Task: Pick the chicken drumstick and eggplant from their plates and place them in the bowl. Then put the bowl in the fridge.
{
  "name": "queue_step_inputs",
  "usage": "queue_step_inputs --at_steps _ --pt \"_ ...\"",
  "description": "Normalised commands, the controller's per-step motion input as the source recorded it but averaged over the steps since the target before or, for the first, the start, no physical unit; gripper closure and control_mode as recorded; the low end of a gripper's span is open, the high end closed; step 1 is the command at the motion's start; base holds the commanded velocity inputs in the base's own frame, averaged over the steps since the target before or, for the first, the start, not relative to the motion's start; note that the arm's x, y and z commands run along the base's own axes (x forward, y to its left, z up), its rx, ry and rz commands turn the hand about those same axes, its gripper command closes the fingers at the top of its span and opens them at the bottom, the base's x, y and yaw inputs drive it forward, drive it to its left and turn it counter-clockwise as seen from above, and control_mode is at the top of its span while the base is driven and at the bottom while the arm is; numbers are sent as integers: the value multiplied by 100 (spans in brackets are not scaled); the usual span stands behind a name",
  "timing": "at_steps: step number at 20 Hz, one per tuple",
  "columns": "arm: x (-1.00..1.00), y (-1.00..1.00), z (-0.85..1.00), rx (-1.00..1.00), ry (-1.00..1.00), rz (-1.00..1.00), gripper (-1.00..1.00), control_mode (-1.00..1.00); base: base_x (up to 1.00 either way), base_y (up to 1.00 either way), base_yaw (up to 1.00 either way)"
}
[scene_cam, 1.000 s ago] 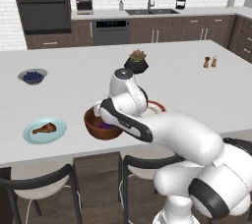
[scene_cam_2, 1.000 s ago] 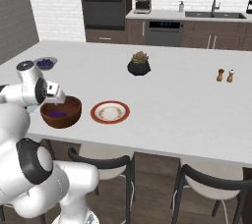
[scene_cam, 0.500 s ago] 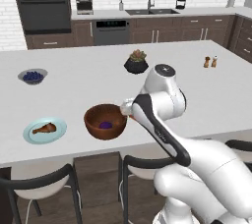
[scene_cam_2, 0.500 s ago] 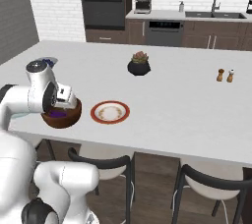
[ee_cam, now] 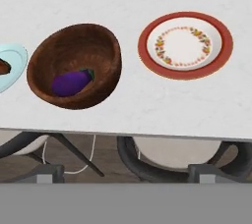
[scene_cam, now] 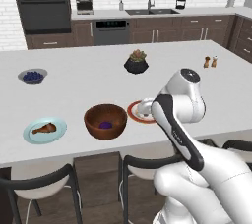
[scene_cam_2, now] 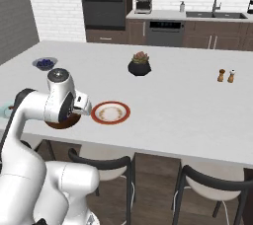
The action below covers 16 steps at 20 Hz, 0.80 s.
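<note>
Left base view: the white stone counter [scene_cam: 88, 90] carries a deep round brown wooden bowl [scene_cam: 105, 121] near its front edge, with the glossy dark purple eggplant [scene_cam: 105, 125] lying inside it. To the bowl's left, apart from it, sits a plain light teal plate [scene_cam: 45, 130] bearing the golden-brown chicken drumstick [scene_cam: 44, 129]. Just right of the bowl, a white plate with an orange-red rim [scene_cam: 136, 112] is partly hidden by the arm.

Right base view: the red-rimmed plate [scene_cam_2: 110, 112] is bare. The bowl [scene_cam_2: 63, 122] is largely hidden behind the arm.

Hand view: the eggplant [ee_cam: 72, 81] rests low in the bowl [ee_cam: 74, 65]; a sliver of the teal plate [ee_cam: 11, 66] lies at the left edge. The gripper's jaws are spread wide, holding nothing.
</note>
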Motion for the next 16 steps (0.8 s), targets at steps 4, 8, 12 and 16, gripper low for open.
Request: queue_step_inputs --at_steps 4,8,12,16 --pt "0 14 0 0 0 -1 -100 -100 0 0 0" --pt "0 19 0 0 0 -2 -100 100 0 30 -1" --pt "0 0 0 0 0 0 -100 100 0 82 -3" --pt "0 0 0 0 0 0 -100 100 0 84 -5"
